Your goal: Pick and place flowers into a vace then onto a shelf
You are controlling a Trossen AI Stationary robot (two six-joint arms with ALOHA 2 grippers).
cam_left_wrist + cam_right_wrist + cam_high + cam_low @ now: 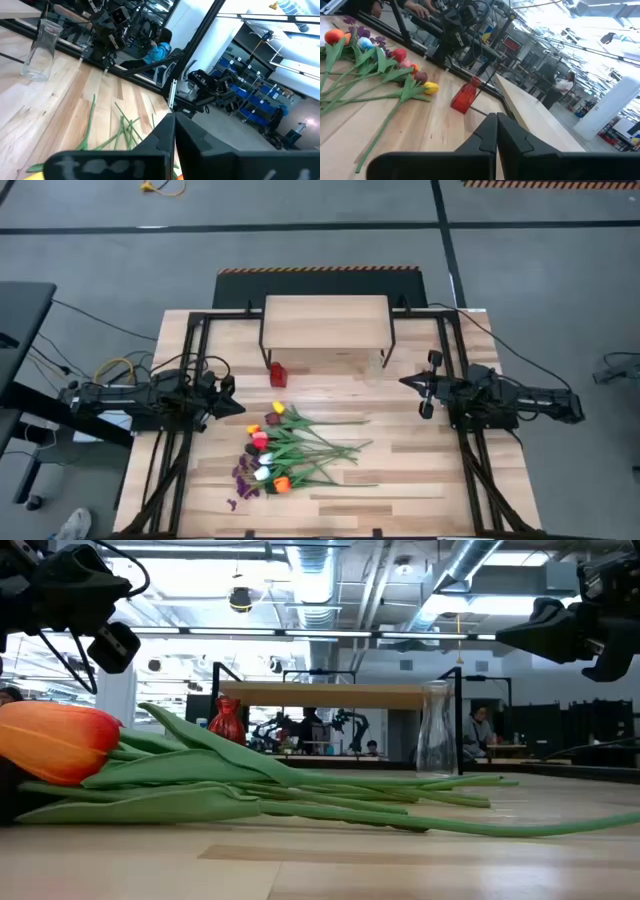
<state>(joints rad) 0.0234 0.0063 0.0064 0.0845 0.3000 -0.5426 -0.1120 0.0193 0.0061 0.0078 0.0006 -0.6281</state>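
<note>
Left gripper: dark two-finger tool above the tabletop's left side, fingers pressed together, holding nothing.
Red vase: small ribbed red container standing before the shelf's left legs, apart from the flowers.
Flowers: bunch of artificial tulips, red, yellow, orange, pink and white with purple sprigs, lying flat at the tabletop's middle toward its near edge; heads left, long green stems trailing right.
Handling: probably light and springy, stems thin and tangled; take one stem mid-length, clear of the heads.
Shelf: light wooden plank on black legs, at the far edge.
Clear vase: tall glass vessel upright in front of the shelf's right end; likely fragile and slippery.
Right gripper: above the right side, fingers closed, empty.
</note>
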